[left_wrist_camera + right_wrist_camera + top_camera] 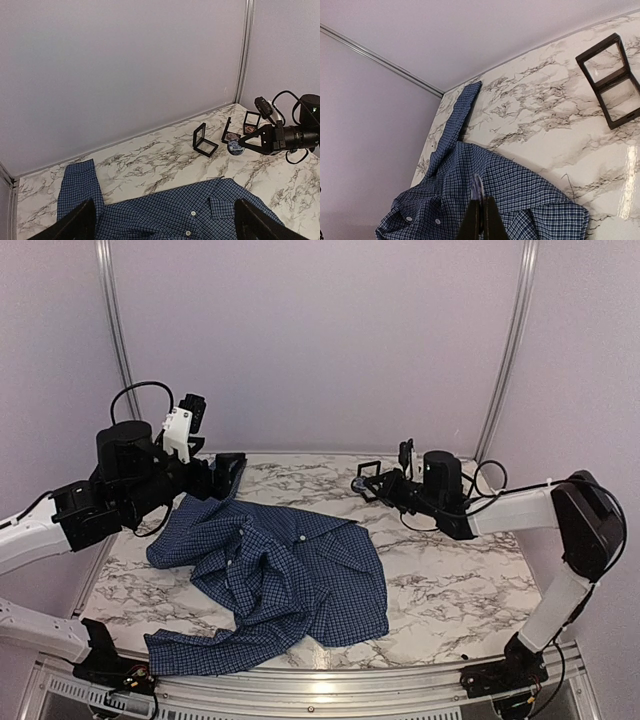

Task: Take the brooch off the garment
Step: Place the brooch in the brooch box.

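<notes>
The dark blue checked shirt [280, 570] lies crumpled across the middle of the marble table; it also shows in the left wrist view [165, 212] and the right wrist view [530, 200]. My right gripper [357, 483] [482, 201] is shut on a small round blue swirl-patterned disc [477, 187] [235, 147], held edge-on above the table beyond the shirt's far right corner. A tiny reddish-brown roundish ornament [231, 136] lies in an open black frame box just behind it. No such ornament shows on the shirt. My left gripper [225, 472] [167, 227] is open and empty above the shirt's far left part.
An open black frame box [204, 141] [612, 80] stands on the table behind the shirt. More small frame boxes [251, 121] sit at the back right by the right gripper. The grey back wall and metal corner posts [508, 350] close off the table.
</notes>
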You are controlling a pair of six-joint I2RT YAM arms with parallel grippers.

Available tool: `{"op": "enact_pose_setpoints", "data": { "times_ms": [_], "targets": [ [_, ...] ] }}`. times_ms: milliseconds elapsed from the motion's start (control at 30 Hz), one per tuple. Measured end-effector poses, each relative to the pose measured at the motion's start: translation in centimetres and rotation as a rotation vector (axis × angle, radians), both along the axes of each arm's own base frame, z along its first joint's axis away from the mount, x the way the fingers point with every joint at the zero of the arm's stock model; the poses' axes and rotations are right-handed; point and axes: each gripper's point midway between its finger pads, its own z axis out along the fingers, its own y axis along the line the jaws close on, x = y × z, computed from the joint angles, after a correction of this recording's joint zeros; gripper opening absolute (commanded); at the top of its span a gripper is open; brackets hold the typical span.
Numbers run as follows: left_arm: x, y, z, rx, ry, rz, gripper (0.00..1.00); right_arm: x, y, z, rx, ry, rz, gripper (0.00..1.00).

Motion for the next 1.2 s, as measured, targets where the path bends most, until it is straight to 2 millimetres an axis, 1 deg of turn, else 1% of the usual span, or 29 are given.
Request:
{"op": "enact_pose_setpoints", "data": {
  "times_ms": [67, 133, 200, 300, 367, 433, 600, 800, 1033, 1200],
  "targets": [
    [0.2, 0.0, -0.7, -0.034, 0.042, -0.023, 0.99, 0.8, -0.7, -0.3, 0.002, -0.001, -0.029, 0.00],
    [0.3, -0.1, -1.6, -0.062, 0.081, -0.044, 0.99, 1.6, -1.4, -1.1, 0.000, 0.006, -0.058, 0.00],
    [0.2, -0.3, -2.5, -0.089, 0.123, -0.073, 0.99, 2.4, -2.0, -2.2, -0.006, 0.023, -0.081, 0.00],
    [-0.2, -0.6, -3.6, -0.111, 0.168, -0.107, 0.99, 3.9, -2.6, -4.5, -0.021, 0.066, -0.110, 0.00],
    [-0.4, -0.7, -3.9, -0.121, 0.184, -0.121, 0.99, 4.9, -2.8, -5.8, -0.029, 0.088, -0.125, 0.00],
    [-0.7, -0.8, -4.0, -0.131, 0.193, -0.135, 0.99, 5.8, -3.1, -6.6, -0.033, 0.100, -0.139, 0.00],
    [-0.9, -0.8, -3.6, -0.143, 0.193, -0.153, 0.99, 8.5, -3.8, -7.1, -0.026, 0.098, -0.173, 0.00],
    [-1.0, -0.8, -4.0, -0.135, 0.207, -0.164, 0.99, 11.1, -4.9, -8.3, -0.022, 0.109, -0.211, 0.00],
    [-0.9, -1.2, -4.7, -0.122, 0.227, -0.177, 0.99, 13.2, -5.1, -9.9, -0.029, 0.131, -0.228, 0.00],
    [-0.7, -1.4, -5.2, -0.113, 0.242, -0.177, 0.99, 14.0, -5.1, -10.4, -0.042, 0.143, -0.237, 0.00]
  ]
}}
